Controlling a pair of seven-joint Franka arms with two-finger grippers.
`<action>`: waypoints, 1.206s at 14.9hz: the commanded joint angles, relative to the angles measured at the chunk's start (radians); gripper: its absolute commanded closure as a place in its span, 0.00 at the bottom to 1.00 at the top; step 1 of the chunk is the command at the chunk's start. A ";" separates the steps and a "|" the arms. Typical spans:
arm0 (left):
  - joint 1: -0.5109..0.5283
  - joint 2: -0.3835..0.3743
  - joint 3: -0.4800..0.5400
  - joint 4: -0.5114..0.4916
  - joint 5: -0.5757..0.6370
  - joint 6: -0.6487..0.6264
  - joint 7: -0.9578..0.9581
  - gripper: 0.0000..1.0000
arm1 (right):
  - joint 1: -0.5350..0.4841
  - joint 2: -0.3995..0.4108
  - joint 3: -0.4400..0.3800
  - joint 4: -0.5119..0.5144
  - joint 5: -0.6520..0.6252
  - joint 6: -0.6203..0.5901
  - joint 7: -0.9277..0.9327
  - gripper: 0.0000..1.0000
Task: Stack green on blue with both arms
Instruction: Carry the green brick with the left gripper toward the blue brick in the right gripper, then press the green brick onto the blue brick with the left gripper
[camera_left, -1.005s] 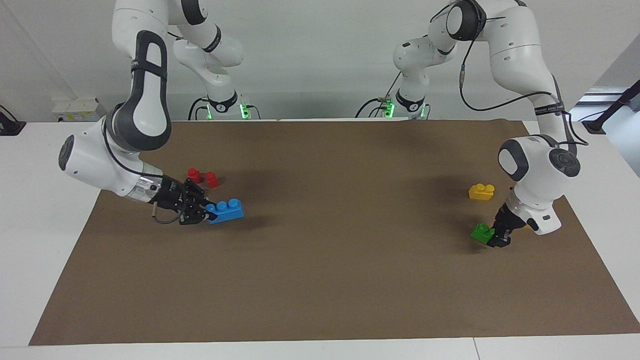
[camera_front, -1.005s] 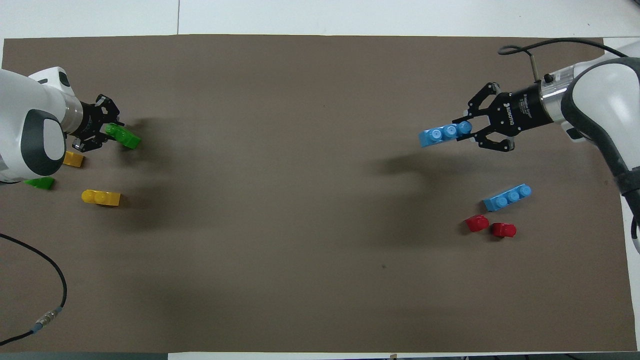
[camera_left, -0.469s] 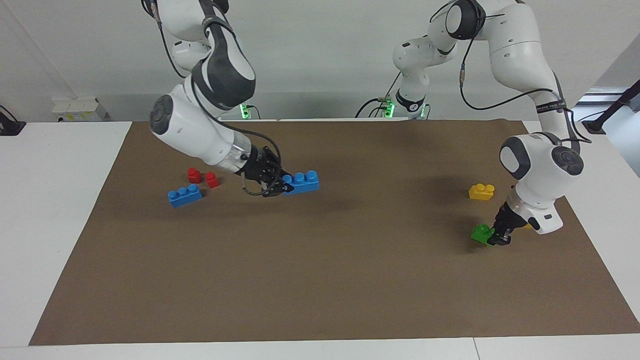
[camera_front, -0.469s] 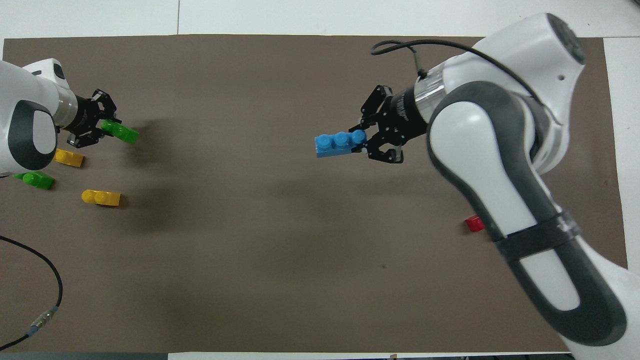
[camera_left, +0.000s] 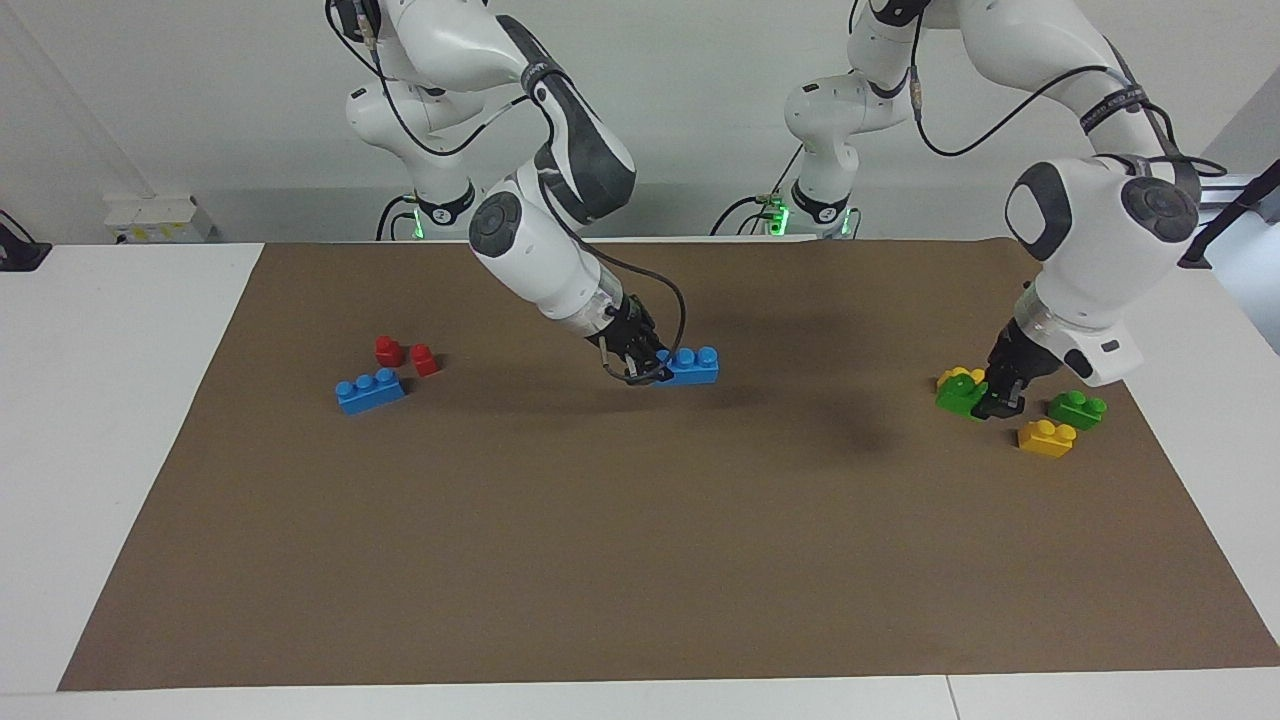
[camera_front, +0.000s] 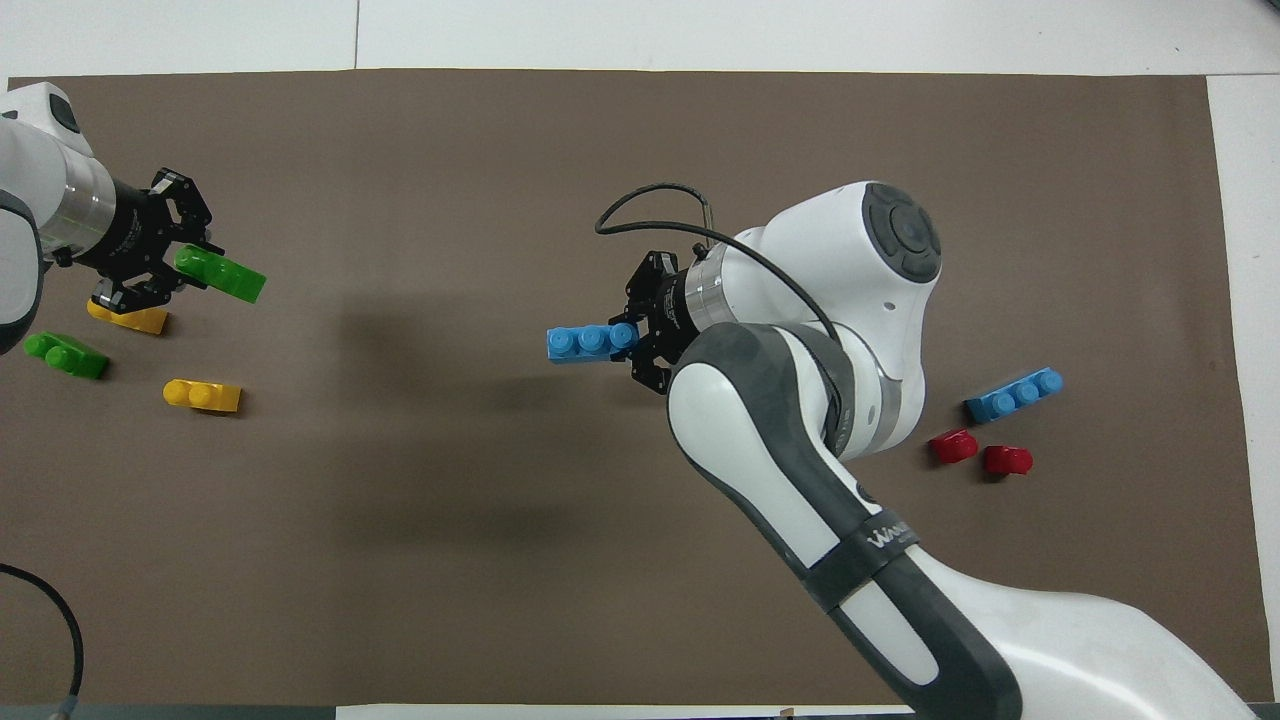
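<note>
My right gripper (camera_left: 655, 368) is shut on one end of the sky-blue three-stud brick (camera_left: 692, 365) and holds it level above the middle of the brown mat (camera_left: 640, 560). In the overhead view this gripper (camera_front: 633, 340) grips the blue brick (camera_front: 588, 342) by the end toward the right arm's side. My left gripper (camera_left: 992, 398) is shut on the bright green two-stud brick (camera_left: 960, 393) and holds it up over bare mat near the yellow bricks at the left arm's end. The overhead view shows that gripper (camera_front: 183, 263) and the green brick (camera_front: 222, 276).
A second blue three-stud brick (camera_left: 370, 390) and two red bricks (camera_left: 389, 350) lie at the right arm's end. A darker green brick (camera_left: 1077, 408) and two yellow bricks (camera_left: 1046, 437) (camera_front: 130, 318) lie at the left arm's end.
My right arm has carried the blue brick from the right arm's end to over the mat's middle. My left arm has lifted the green brick higher off the mat.
</note>
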 joint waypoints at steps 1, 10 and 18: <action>-0.090 -0.055 0.010 -0.029 0.004 -0.045 -0.191 1.00 | 0.020 -0.043 0.001 -0.127 0.014 0.121 0.006 1.00; -0.430 -0.140 0.012 -0.298 0.004 0.251 -0.805 1.00 | 0.096 -0.021 0.002 -0.254 0.244 0.316 -0.285 1.00; -0.553 -0.126 0.015 -0.443 0.007 0.401 -0.979 1.00 | 0.098 -0.017 0.001 -0.300 0.325 0.367 -0.326 1.00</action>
